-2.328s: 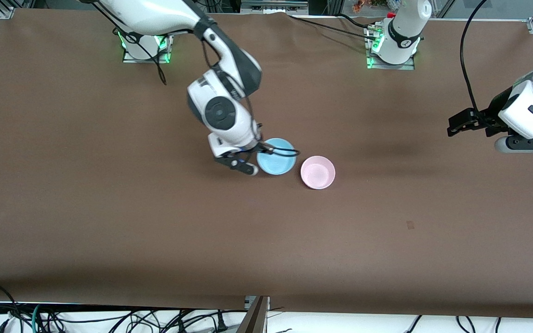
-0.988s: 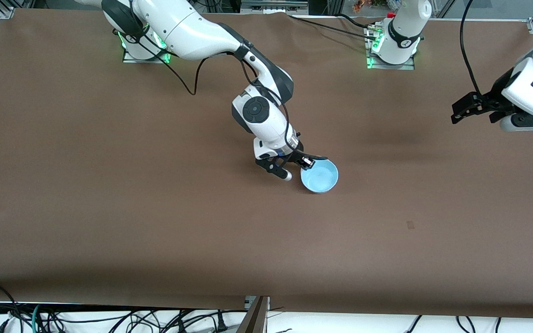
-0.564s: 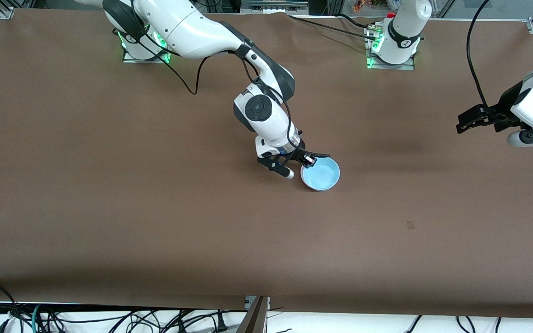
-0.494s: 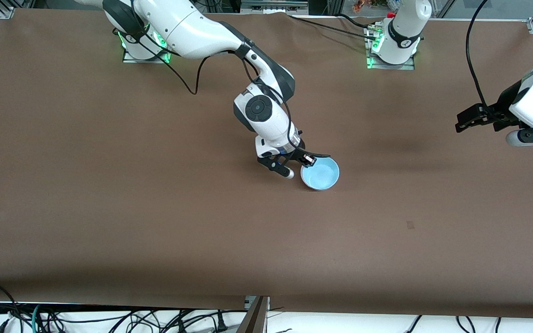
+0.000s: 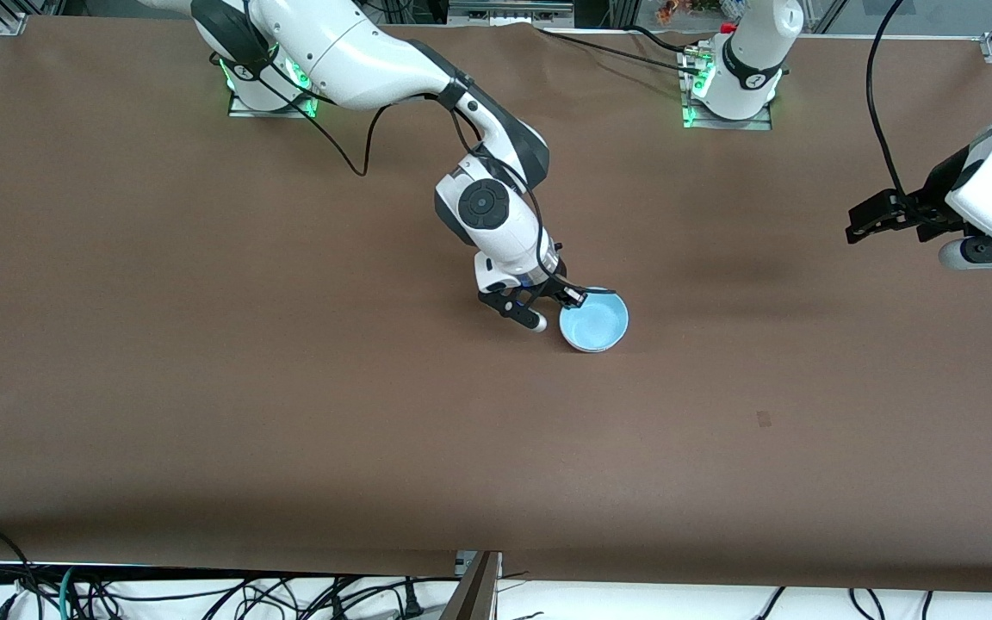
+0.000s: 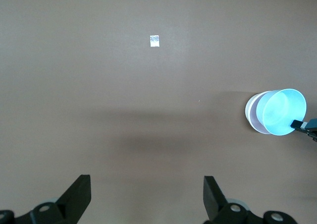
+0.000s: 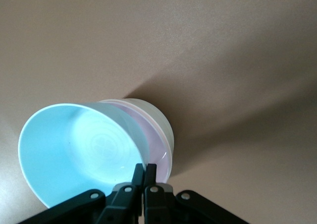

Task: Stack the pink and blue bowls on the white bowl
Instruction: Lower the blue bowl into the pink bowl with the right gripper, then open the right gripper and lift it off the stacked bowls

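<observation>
The right claw is clamped on the rim of the light sky-blue round plastic bowl, holding it tilted over the pale pink plastic bowl, which sits nested in the plain white plastic bowl near the middle of the brown tabletop. A couple of seconds ago the blue bowl stood beside the pink one; it has since been carried over the stack, so only lowering and release appear to remain. The left claw waits, spread wide and empty, over the left arm's end of the tabletop. A small pale mark shows on the cloth-like surface; cables trail along the front edge.
</observation>
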